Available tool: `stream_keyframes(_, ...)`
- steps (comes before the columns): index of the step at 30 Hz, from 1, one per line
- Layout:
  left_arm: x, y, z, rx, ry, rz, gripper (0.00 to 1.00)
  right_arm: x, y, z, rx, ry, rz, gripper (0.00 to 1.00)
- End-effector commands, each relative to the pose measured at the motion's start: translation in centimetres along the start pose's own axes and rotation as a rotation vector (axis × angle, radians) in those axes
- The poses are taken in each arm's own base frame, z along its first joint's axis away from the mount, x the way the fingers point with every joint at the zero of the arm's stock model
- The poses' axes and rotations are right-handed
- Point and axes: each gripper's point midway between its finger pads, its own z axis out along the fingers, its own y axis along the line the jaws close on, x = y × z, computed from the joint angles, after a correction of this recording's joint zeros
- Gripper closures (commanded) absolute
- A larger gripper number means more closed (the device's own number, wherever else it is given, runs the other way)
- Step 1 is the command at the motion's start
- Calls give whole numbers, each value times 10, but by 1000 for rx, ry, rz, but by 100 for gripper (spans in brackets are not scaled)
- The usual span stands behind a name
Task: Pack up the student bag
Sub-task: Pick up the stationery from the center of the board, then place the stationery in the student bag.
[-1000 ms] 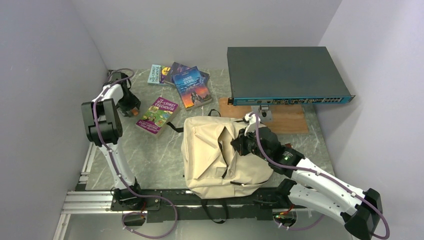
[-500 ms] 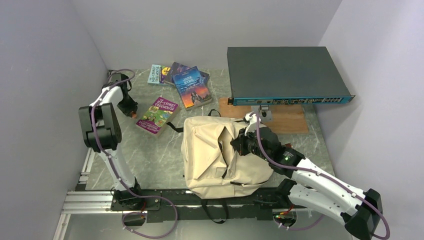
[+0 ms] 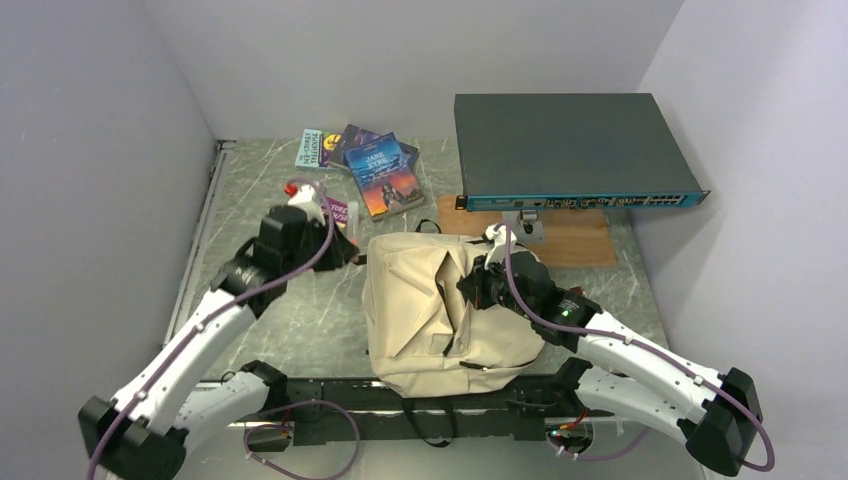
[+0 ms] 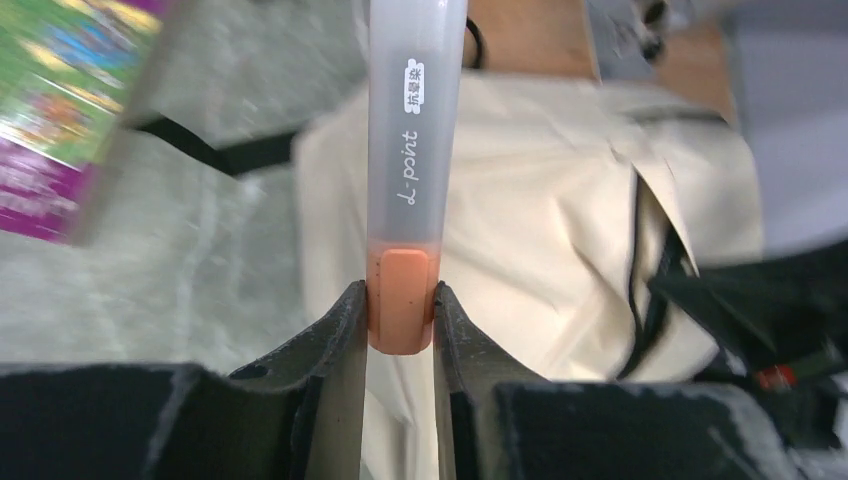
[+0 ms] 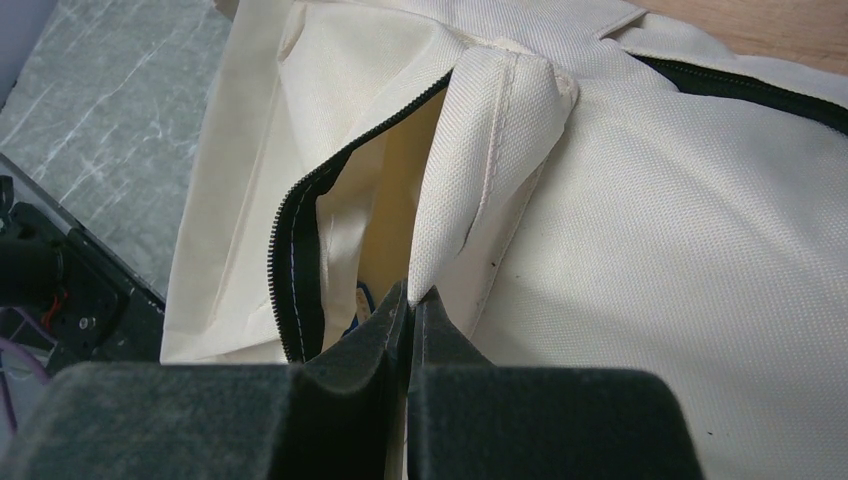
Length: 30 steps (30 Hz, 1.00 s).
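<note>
The left pincer point(image 4: 400, 300), now clamped on a grey pen point(image 4: 415, 150), has swung over to the student bag point(image 3: 420, 310) lying mid-way on the worktop point(image 3: 300, 310), whose flap point(image 5: 490, 150) the closed right pincer point(image 5: 410, 300) pinches open for loading.

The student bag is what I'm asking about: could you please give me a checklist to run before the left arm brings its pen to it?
1. Pen clamped in left gripper: ok, shut on its orange grip.
2. Right gripper pinching the student bag by its flap: ok.
3. Zipper opening held apart: ok, a gap shows beside the flap.
4. Pen lined up over that opening: not ok, the left gripper is at the bag's left edge.
5. Room inside: cannot tell.
</note>
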Motion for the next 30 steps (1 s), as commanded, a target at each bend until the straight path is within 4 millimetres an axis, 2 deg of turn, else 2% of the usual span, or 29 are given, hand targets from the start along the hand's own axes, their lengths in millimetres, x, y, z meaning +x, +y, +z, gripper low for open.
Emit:
stream_keyframes(1,42,-46,-20,254,45,-67,82,-19,14,-3,-52,-61,37,100)
stream_keyframes(5,80,-97,-40,503,142,-133,85,-15,15,-2,-49,-34,46,100)
stream_keyframes(9,113,-158,-64,702,212,-105,86,-20,16,-2,-44,-32,42,100)
stream_keyframes(12,124,-194,-74,789,221,-87,85,-30,19,-6,-44,-56,49,100)
stream_keyframes(14,130,-209,-71,805,246,-108,87,-35,20,-8,-49,-77,59,100)
stream_keyframes(16,135,-213,-58,761,281,-192,92,-38,23,-9,-60,-86,61,100)
stream_keyframes(21,145,-216,-35,695,334,-384,89,-40,25,-10,-68,-81,60,100)
stream_keyframes(26,163,-225,-14,597,462,-443,88,-43,25,-13,-71,-110,75,100)
stream_keyframes(30,177,-213,3,470,504,-500,89,-44,21,-16,-51,-109,70,100)
